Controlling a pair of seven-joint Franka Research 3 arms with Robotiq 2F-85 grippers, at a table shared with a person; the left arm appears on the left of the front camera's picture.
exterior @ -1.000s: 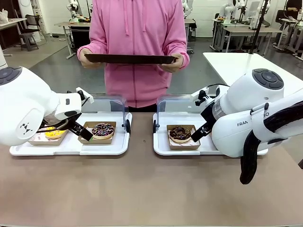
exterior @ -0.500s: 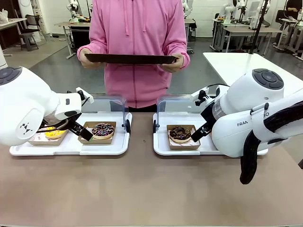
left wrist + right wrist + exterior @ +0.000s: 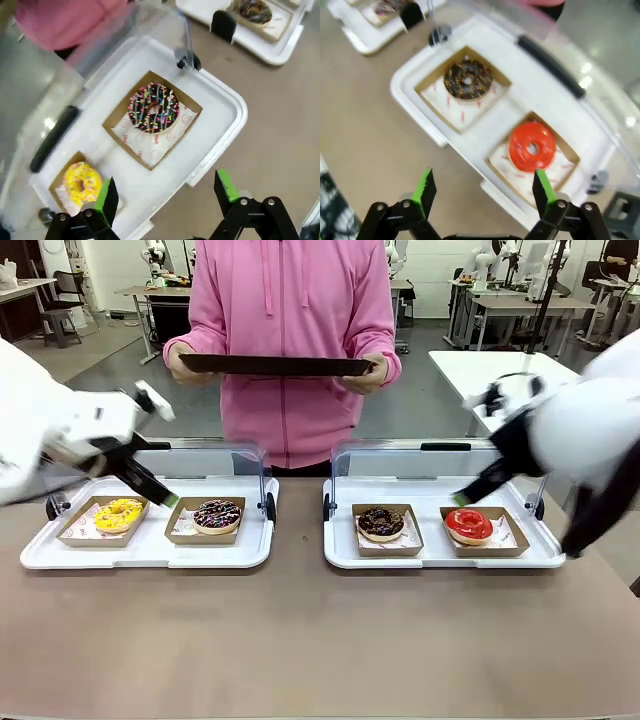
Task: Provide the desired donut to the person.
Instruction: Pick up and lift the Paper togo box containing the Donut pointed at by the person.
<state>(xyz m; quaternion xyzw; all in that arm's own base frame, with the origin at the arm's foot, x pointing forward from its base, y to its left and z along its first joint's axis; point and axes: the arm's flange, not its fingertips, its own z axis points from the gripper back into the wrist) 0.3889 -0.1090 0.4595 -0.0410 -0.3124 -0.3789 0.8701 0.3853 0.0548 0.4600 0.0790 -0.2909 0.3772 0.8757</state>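
Front view gave me the person [image 3: 290, 340] standing at the far side of the counter [image 3: 320, 640], holding a dark tray [image 3: 275, 364] level at waist height. Between us sat two white trays side by side, each with its clear lid tipped up at the back. The left tray [image 3: 150, 552] carried a yellow donut [image 3: 118, 513] and a sprinkled chocolate donut [image 3: 217, 514]. The right tray [image 3: 440, 560] carried a chocolate donut [image 3: 380, 522] with golden-brown flecks and a red donut [image 3: 469, 525]. Each donut lay in its own brown card box. I could not tell which one was wanted.

Both arms looked smeared in that view. The left hand [image 3: 165, 498] hung over the strip between the yellow and the sprinkled donut, and the right hand [image 3: 462, 495] hung just above the red one.

Left wrist view settled the rest. The pads stood wide apart with nothing between them, above the near rim of the tray. Printed paper showed under the sprinkled donut. Right wrist view showed the same wide, empty spread, with one green pad [image 3: 542, 189] just beside the red donut's box.

The counter was plain tan. Behind the person lay a grey floor, a white table [image 3: 500, 375] to the right and more workbenches farther off.
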